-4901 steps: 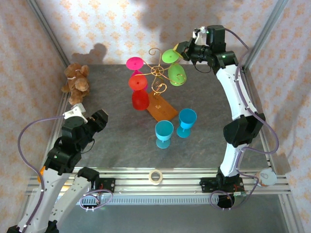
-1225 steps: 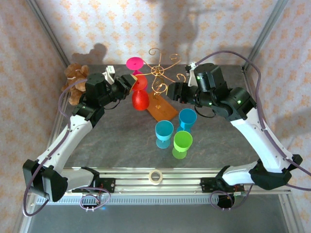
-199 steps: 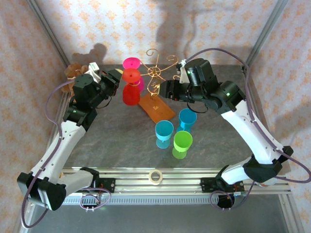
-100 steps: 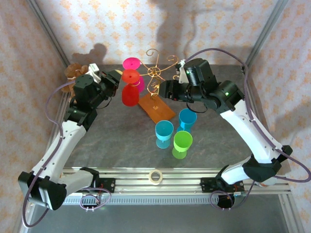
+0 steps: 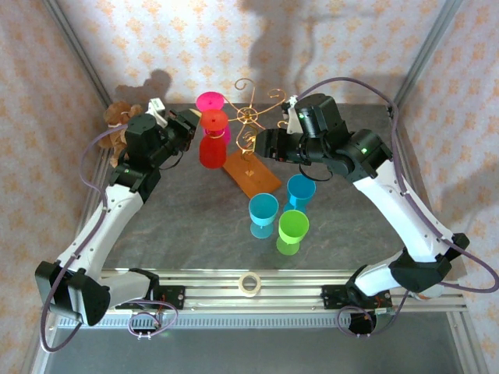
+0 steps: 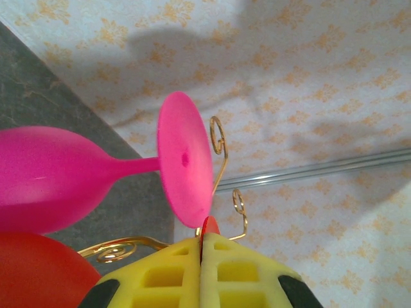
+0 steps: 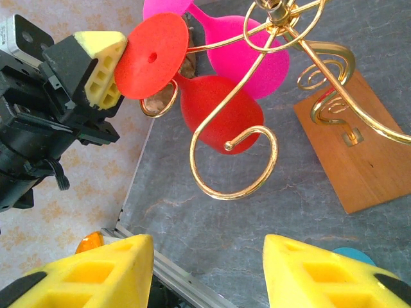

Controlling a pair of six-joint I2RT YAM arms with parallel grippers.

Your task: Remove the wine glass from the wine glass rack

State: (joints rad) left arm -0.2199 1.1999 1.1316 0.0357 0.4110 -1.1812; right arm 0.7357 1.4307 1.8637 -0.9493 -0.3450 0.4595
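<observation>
The red wine glass (image 7: 221,112) hangs tilted at the left side of the wine glass rack (image 5: 251,114), bowl down and foot (image 7: 152,54) up, just beside the pink glass (image 6: 45,176) on the neighbouring arm. Whether its stem sits inside the small gold curl or has slipped clear of it, I cannot tell from here. The left gripper (image 6: 201,247) is pinched tight on the very rim of that foot, with only a sliver of red showing between the yellow fingers (image 6: 160,282). The right gripper (image 7: 209,256) hovers with its jaws partly apart and nothing in them, facing the rack from the other side. The glass looks like opaque plastic, so I'd judge it light, stiff and unlikely to shatter, but smooth enough to slip. A thin disc held by its edge gives little purchase, and the bowl's weight could swing it about that pinch. The stem just under the foot seems the surer place to hold, provided the wire scrolls leave room
</observation>
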